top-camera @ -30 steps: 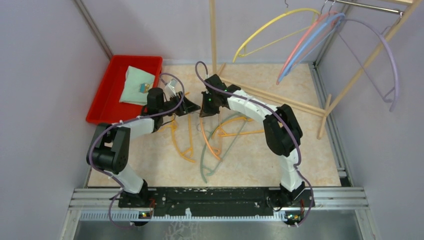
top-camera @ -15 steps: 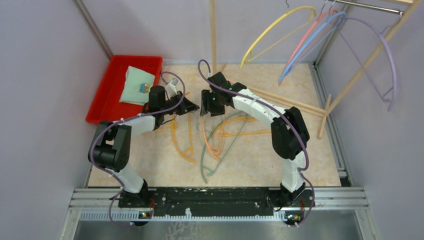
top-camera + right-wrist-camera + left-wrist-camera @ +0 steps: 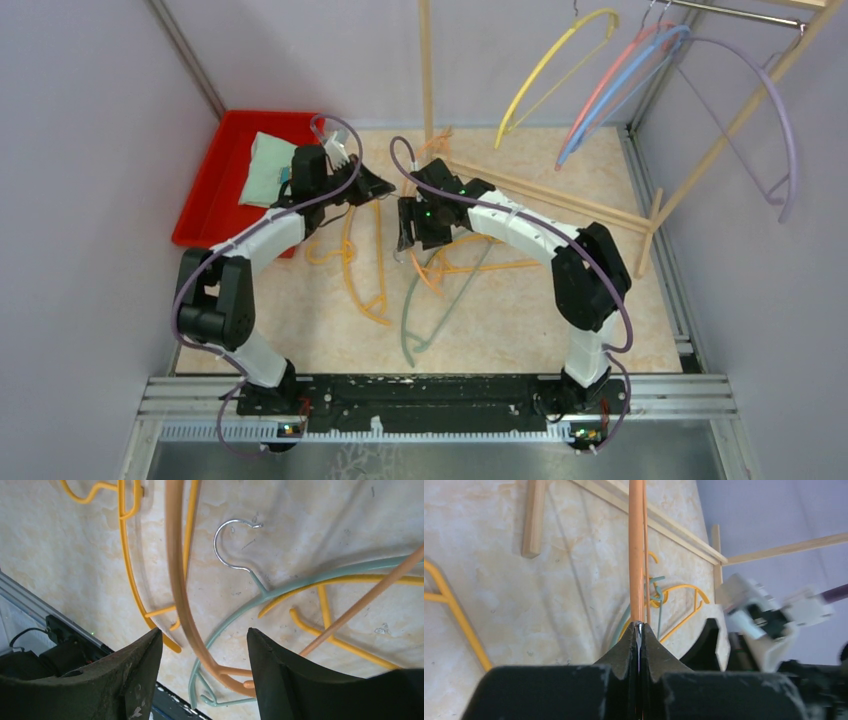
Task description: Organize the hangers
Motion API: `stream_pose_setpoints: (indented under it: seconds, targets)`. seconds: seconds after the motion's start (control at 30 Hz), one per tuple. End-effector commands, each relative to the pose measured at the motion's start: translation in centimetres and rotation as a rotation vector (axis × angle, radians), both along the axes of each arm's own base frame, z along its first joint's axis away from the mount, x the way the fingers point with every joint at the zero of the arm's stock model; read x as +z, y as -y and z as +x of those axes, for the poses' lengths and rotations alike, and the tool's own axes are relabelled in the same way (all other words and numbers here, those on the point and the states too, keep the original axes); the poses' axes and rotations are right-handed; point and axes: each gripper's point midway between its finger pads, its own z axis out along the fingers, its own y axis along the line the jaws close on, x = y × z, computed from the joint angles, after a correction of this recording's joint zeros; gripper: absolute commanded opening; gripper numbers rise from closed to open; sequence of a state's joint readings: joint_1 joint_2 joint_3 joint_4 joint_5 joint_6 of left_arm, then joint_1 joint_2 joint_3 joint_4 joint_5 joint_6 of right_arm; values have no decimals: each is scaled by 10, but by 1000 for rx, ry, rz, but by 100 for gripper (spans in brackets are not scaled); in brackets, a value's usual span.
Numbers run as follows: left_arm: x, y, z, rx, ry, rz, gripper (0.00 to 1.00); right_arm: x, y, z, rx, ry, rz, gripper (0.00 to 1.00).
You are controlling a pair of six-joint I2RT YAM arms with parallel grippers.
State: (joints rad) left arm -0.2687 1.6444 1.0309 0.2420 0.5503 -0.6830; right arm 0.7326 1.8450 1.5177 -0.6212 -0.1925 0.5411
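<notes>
HANDOVER | left jaws, half open 1 second ago, now clamp the orange hanger [image 3: 636,555] | right jaws now spread, gripping nothing | hanger held by my left arm alone, over the yellow and green hangers [image 3: 300,582] mid-counter [image 3: 300,520] | I judge the rack [image 3: 693,180] next

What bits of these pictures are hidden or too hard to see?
Top view: the left arm covers part of the cloth in the red bin.
Top view: the top of the rack is cut off by the upper edge.
Left wrist view: the orange hanger runs off the top edge, and the left fingers hide its near end.
Left wrist view: a white part on the right is blurred.
</notes>
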Motion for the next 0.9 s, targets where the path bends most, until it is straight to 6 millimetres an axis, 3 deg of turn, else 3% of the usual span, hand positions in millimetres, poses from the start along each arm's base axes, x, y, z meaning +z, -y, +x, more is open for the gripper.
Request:
stream_pose_setpoints:
  seconds: [0.0, 0.17, 0.33, 0.57, 0.6, 0.63, 0.73, 0.8, 0.83, 0.87]
  targets:
    - [59, 4, 1, 12, 55, -56, 0, 28, -13, -1, 37, 81, 71, 62]
    - [78, 5, -1, 10, 28, -59, 0, 23, -15, 3, 41, 111, 54, 58]
    - [91, 3, -5, 12, 43, -61, 0, 27, -14, 3, 57, 125, 48, 30]
    - [104, 5, 0, -6, 96, -49, 1, 59, 4, -1, 28, 205, 53, 0]
    - [107, 7, -2, -25, 109, -59, 10, 65, 5, -3, 26, 215, 62, 0]
    - [111, 9, -5, -47, 128, -69, 26, 72, 7, -5, 22, 226, 72, 0]
    - [129, 14, -17, -111, 207, -107, 52, 87, 14, -9, 4, 251, 93, 0]
    - [143, 14, -24, -126, 273, -123, 88, 91, 18, -12, -1, 259, 97, 0]
    - [148, 12, -28, -127, 299, -126, 98, 93, 20, -12, -4, 264, 97, 0]
    - [151, 11, -32, -128, 325, -127, 99, 94, 22, -13, -8, 268, 97, 0]
